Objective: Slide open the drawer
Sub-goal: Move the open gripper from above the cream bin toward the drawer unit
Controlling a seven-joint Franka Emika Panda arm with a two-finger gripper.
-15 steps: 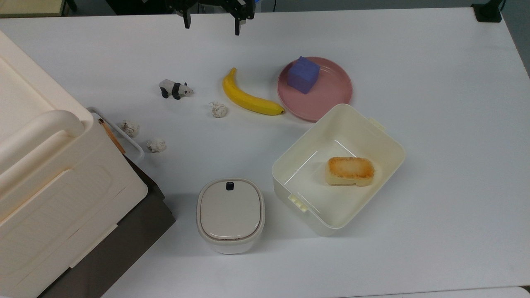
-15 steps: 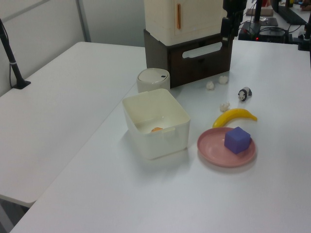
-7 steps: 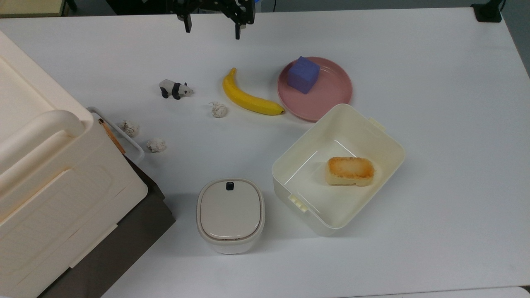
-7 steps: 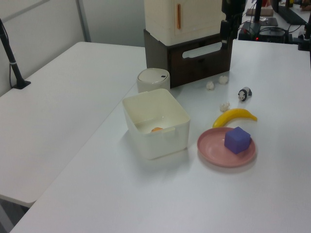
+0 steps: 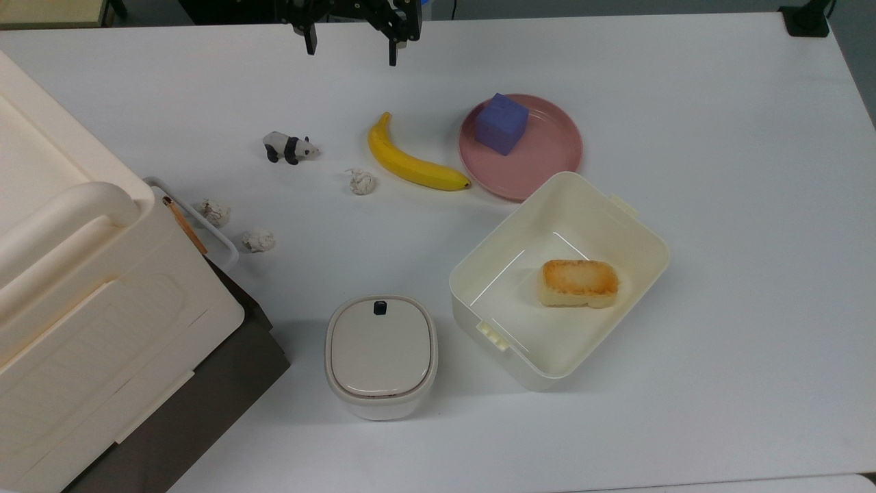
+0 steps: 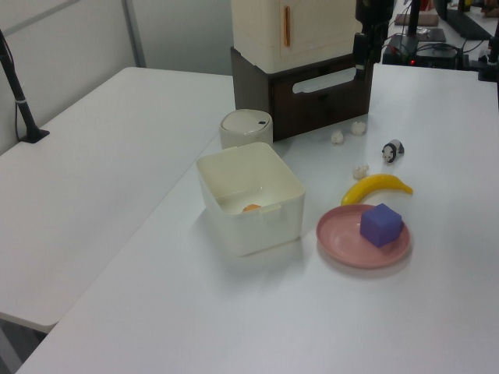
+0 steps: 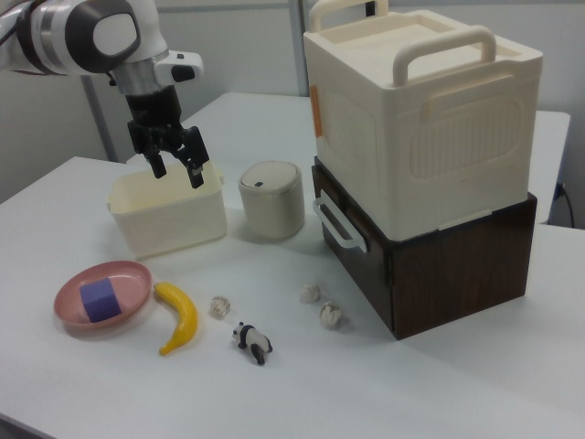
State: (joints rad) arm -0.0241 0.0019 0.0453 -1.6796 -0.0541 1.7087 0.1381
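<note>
- The gripper (image 7: 175, 169) hung released above the table (image 5: 718, 205), fingers spread, holding nothing; it was well apart from the drawer (image 7: 366, 251).
- The drawer sat shut in the dark cabinet (image 7: 457, 265), its white handle (image 7: 338, 226) facing the paper balls (image 7: 320, 305).

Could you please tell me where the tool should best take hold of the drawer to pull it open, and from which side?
Probably the white loop handle on the drawer's dark front panel. It stands off the panel as a horizontal bar, so the open tool could straddle it, one finger above and one below. Approach from the front, the right view's left, where the paper balls lie, then pull straight out.
</note>
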